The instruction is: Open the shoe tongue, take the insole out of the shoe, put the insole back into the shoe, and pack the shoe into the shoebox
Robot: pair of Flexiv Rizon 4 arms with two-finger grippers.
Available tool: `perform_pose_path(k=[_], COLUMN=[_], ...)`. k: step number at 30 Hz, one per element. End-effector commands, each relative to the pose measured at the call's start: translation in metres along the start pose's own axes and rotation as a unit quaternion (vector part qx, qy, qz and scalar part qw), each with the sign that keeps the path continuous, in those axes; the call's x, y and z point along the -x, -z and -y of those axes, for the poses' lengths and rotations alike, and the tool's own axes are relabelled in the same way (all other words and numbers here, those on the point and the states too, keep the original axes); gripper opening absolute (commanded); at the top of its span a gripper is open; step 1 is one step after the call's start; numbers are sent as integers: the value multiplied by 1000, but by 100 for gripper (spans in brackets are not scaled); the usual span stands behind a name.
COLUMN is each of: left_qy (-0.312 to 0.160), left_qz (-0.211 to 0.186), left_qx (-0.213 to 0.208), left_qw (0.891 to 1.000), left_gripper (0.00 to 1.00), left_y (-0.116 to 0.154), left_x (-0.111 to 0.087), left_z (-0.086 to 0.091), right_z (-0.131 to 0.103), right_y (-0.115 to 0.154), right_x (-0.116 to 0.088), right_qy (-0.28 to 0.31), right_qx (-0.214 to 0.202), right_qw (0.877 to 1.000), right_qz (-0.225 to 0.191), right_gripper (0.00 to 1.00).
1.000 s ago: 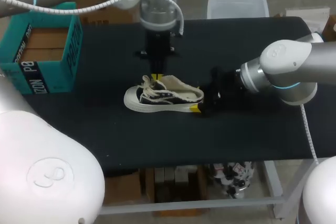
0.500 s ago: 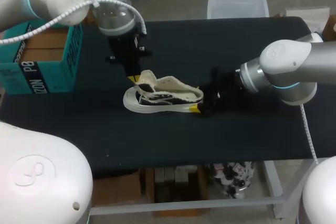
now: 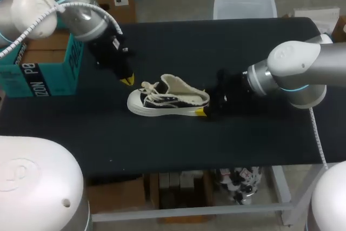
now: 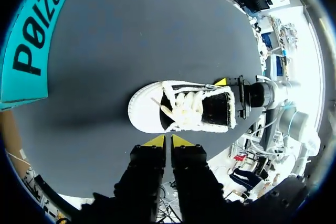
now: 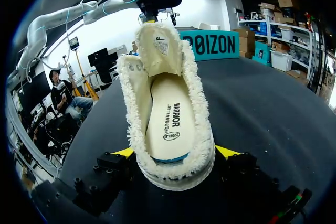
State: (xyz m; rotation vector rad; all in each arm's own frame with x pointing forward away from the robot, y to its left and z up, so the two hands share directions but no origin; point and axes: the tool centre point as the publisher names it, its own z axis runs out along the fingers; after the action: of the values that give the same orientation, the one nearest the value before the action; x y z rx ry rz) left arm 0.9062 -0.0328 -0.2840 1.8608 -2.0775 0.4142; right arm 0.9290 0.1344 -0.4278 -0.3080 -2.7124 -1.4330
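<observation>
Right gripper (image 5: 176,153) clamps the heel of the shoe (image 3: 168,101) from both sides, the insole (image 5: 167,116) lying inside. Left gripper (image 4: 168,140), fingers together and empty, hovers near the toe.

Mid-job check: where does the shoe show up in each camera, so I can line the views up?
Head view: shoe at mid-table, left hand near its toe, right hand at its heel.
Left wrist view: shoe just ahead of the left hand.
Right wrist view: shoe heel-first, gripped by the right hand.
Shared landmark: the teal shoebox, seen in all three.
</observation>
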Motion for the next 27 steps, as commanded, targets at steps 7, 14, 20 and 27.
perform_pose_path(k=[7,14,20,27], left_qy=[-34,-115,-172,-272], left_qz=[78,101,115,121], left_qx=[31,38,63,66], left_qw=[996,988,976,952], left_gripper=[100,94,89,25], left_y=[4,7,6,-3], left_x=[-49,-78,-94,-111], left_z=[20,27,32,33], right_z=[5,5,5,5], right_y=[-2,-2,-2,-2], right_x=[2,2,2,2], right_qy=[0,0,0,0], right_qx=[1,1,1,1], right_qw=[1000,1000,1000,1000], right_qz=[-1,-1,-1,-1], right_gripper=[0,0,0,0])
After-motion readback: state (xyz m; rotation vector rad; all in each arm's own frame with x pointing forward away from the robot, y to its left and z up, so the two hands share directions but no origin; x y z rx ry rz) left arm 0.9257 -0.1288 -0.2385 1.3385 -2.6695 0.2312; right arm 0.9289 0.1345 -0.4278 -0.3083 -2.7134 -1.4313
